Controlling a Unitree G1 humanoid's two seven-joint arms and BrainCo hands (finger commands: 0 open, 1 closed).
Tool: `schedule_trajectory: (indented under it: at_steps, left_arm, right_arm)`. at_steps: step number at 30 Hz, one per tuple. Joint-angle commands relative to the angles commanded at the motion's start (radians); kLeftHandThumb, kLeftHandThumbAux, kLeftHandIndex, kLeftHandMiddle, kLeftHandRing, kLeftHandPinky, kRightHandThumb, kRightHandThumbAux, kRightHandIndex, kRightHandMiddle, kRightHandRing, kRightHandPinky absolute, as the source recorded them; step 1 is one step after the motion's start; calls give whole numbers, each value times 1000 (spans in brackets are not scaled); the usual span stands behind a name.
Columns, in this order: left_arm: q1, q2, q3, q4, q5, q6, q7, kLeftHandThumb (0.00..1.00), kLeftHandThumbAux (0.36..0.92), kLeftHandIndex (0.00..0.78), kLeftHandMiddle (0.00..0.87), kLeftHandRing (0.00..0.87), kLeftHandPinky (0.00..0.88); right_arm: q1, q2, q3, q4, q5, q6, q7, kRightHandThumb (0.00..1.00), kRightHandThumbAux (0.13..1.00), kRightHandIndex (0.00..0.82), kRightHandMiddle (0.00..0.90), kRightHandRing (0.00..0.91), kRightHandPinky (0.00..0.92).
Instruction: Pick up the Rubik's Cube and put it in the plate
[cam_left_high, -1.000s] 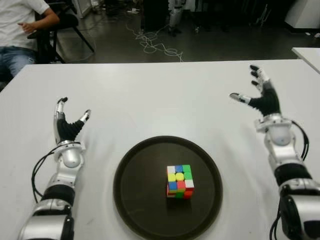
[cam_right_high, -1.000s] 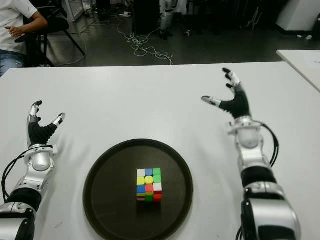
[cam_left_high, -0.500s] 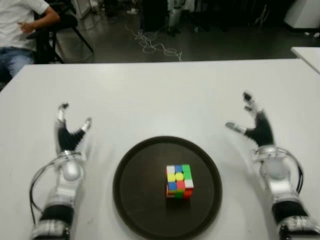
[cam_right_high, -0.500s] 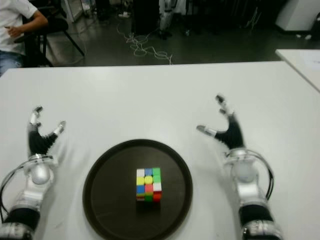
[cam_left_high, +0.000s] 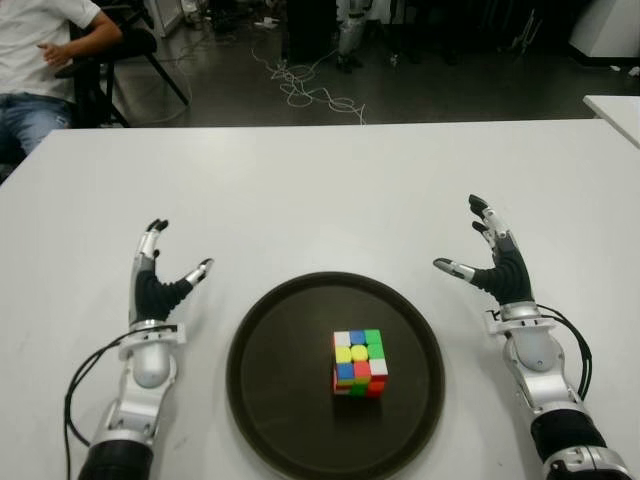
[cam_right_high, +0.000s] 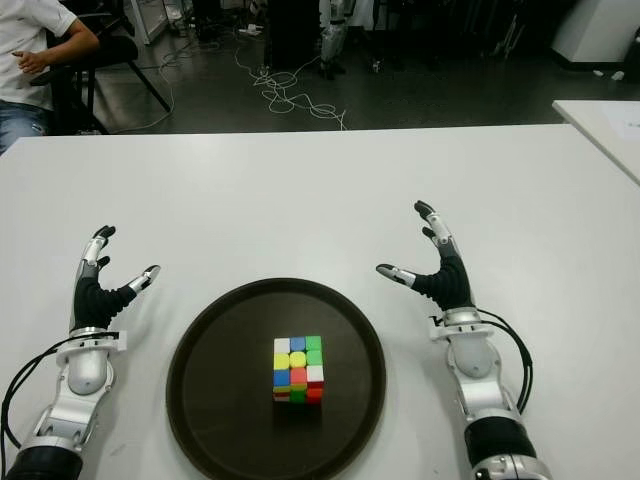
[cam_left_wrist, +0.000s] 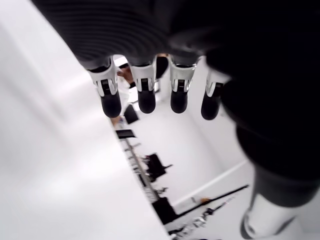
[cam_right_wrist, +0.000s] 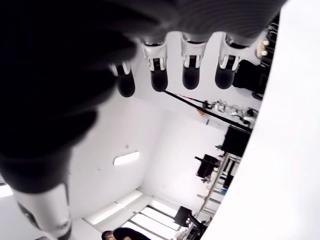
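A: Where's the cube?
B: Multicoloured Rubik's Cube (cam_left_high: 360, 363) sits inside the round dark-brown plate (cam_left_high: 270, 380), lower centre of frame, slightly right of the plate's middle. Plate's on the white counter (cam_left_high: 320, 190).
A: Hands?
B: Left hand (cam_left_high: 158, 278) lower left, beside the plate, fingers spread wide, holding nothing. Right hand (cam_left_high: 492, 262) lower right, also splayed and empty. Neither touches cube or plate.
A: Anything else?
B: Seated person in white shirt (cam_left_high: 40, 45) upper left, cables on floor (cam_left_high: 310, 90) top centre.
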Motion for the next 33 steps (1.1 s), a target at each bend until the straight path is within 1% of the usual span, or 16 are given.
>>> schedule_trajectory:
  at_steps: [3, 7, 10, 13, 18, 21, 25, 28, 33]
  left_arm:
    - [5, -2, 2, -3, -2, -2, -6, 0, 758, 0, 0, 0, 0]
    - [5, -3, 6, 7, -7, -10, -10, 0, 764, 0, 0, 0, 0]
    - [6, 1, 9, 13, -7, -15, -11, 0, 754, 0, 0, 0, 0]
    - [6, 5, 13, 26, -8, -21, -12, 0, 746, 0, 0, 0, 0]
    - [4, 4, 15, 34, -5, -21, -9, 0, 747, 0, 0, 0, 0]
    - [5, 3, 16, 35, -10, -20, -15, 0, 751, 0, 0, 0, 0]
    - [4, 0, 17, 36, -13, -19, -17, 0, 754, 0, 0, 0, 0]
    - [2, -3, 20, 41, -15, -21, -16, 0, 761, 0, 0, 0, 0]
    - [-5, 0, 24, 58, -10, -26, -8, 0, 763, 0, 1, 0, 0]
  right_arm:
    - [3, -5, 6, -1, -19, -5, -14, 0, 762, 0, 0, 0, 0]
    - [22, -5, 13, -28, -48, 7, -39, 0, 771, 0, 0, 0, 0]
    - [37, 2, 15, -49, -74, 33, -74, 0, 791, 0, 0, 0, 0]
    - [46, 11, 16, -56, -81, 46, -95, 0, 818, 0, 0, 0, 0]
    - [50, 17, 18, -67, -75, 66, -102, 0, 829, 0, 0, 0, 0]
    - [52, 8, 22, -78, -87, 86, -107, 0, 836, 0, 0, 0, 0]
    - [51, 2, 24, -82, -96, 96, -112, 0, 823, 0, 0, 0, 0]
    - [44, -7, 22, -70, -106, 90, -122, 0, 822, 0, 0, 0, 0]
    - [36, -6, 21, -51, -108, 68, -138, 0, 837, 0, 0, 0, 0]
